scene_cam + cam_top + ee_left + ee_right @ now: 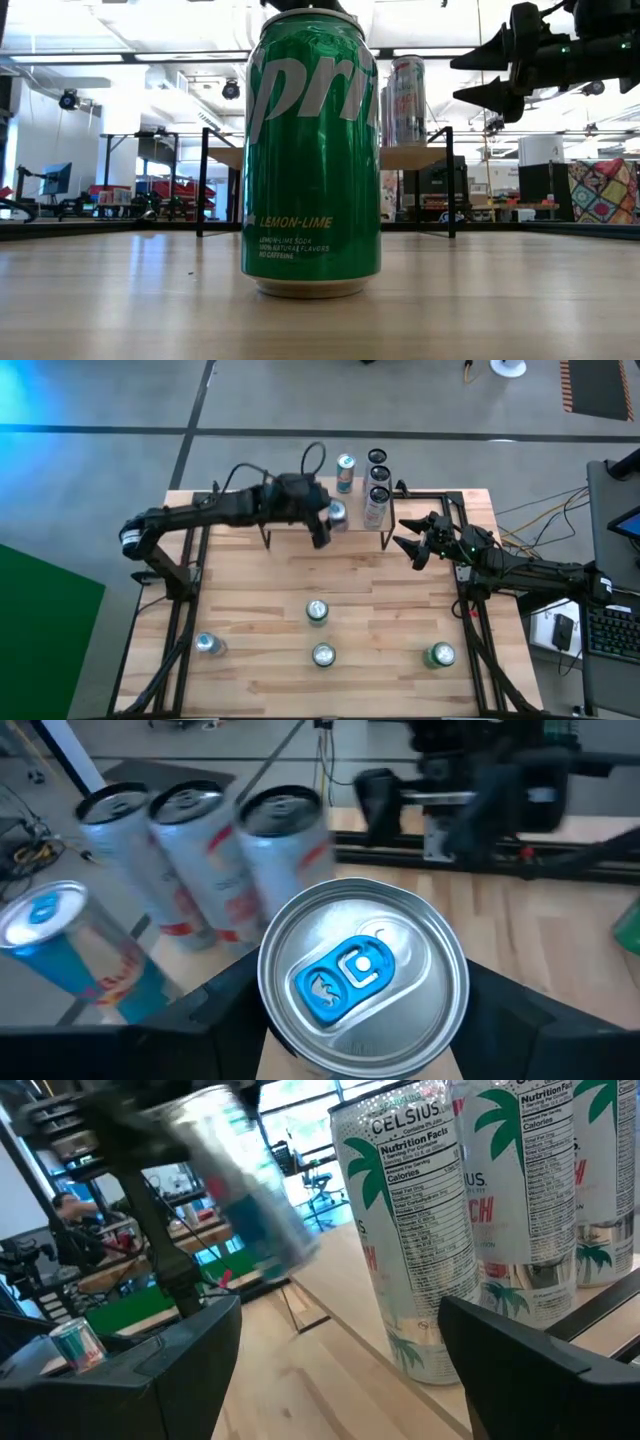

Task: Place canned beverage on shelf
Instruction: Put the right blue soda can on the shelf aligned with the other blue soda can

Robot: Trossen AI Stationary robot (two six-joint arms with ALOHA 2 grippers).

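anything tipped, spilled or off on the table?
Nothing spilled. The can in the left pincer looks tilted as seen from the right wrist view, over the shelf. Shelf cans and table cans stand upright.

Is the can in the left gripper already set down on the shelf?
No. The left gripper is shut on the can over the shelf, and the right wrist view shows its base in the air.
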